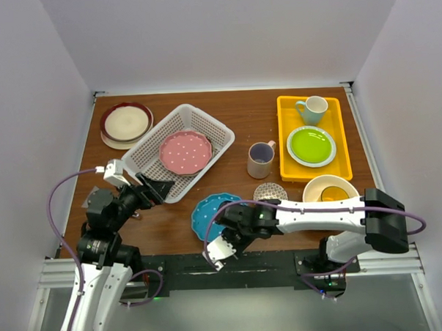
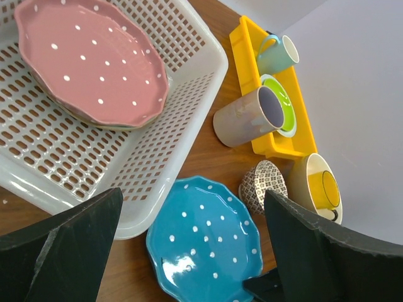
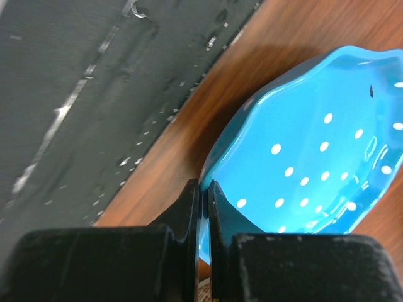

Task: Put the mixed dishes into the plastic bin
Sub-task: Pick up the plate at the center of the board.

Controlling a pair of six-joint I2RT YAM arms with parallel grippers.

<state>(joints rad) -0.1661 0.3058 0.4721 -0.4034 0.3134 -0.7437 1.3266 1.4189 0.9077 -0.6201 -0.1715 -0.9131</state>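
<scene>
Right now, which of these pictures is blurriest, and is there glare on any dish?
Right wrist view: the right gripper, right up against the lens, looks soft, while the blue plate it pinches is sharper. Left wrist view: crisp, with white glare on that plate's near rim. Top view: even light, only faint shadows beside the bin.

the left gripper (image 1: 157,187) sits lower left in the top view, jaws wide. the right arm (image 1: 318,214) stretches leftward, right gripper (image 3: 204,194) pinching the rim of the blue plate (image 3: 315,157).

Pink dotted plate (image 1: 185,152) lies in the white bin (image 1: 152,143); blue dotted plate (image 1: 206,210) just outside.
</scene>
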